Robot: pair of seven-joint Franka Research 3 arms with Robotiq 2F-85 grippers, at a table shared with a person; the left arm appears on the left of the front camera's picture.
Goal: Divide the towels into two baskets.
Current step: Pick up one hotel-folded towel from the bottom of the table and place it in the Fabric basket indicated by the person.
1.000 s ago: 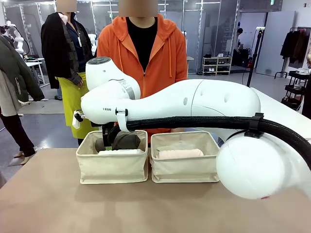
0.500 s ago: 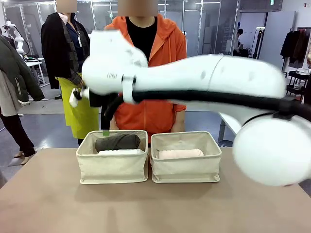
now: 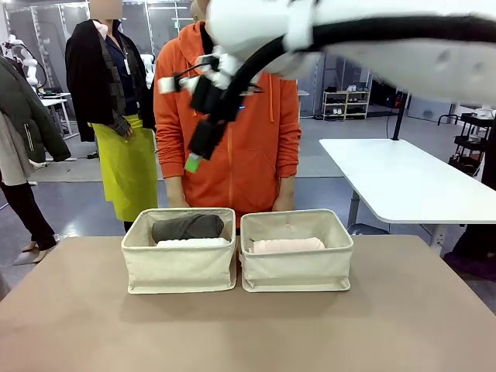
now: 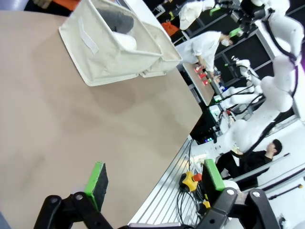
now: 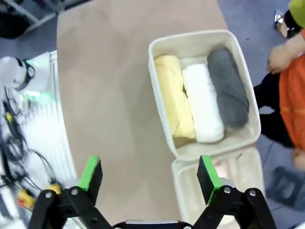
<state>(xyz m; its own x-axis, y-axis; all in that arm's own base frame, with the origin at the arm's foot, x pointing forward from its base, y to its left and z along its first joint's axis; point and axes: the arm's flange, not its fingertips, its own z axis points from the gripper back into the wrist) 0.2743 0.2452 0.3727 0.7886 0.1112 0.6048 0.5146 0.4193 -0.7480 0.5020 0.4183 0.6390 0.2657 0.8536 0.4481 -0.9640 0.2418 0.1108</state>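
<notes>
Towels in baskets, bench
Right jaws (image 5: 148, 174) open, empty, high above left basket (image 5: 204, 89): yellow (image 5: 175, 94), white (image 5: 203, 102), grey (image 5: 228, 87) rolls. Pink roll (image 3: 285, 246) in right basket (image 3: 295, 267). Left jaws (image 4: 155, 183) open, empty, baskets far off.

Both baskets (image 3: 180, 267) are matt cream canvas with soft, slightly creased walls. The grey towel (image 5: 228, 87), white towel (image 5: 203, 104) and yellow towel (image 5: 174, 94) look like nubby terry cloth. The bench (image 3: 232, 329) is smooth, matt tan. The right arm (image 3: 403, 39) is glossy white plastic.
</notes>
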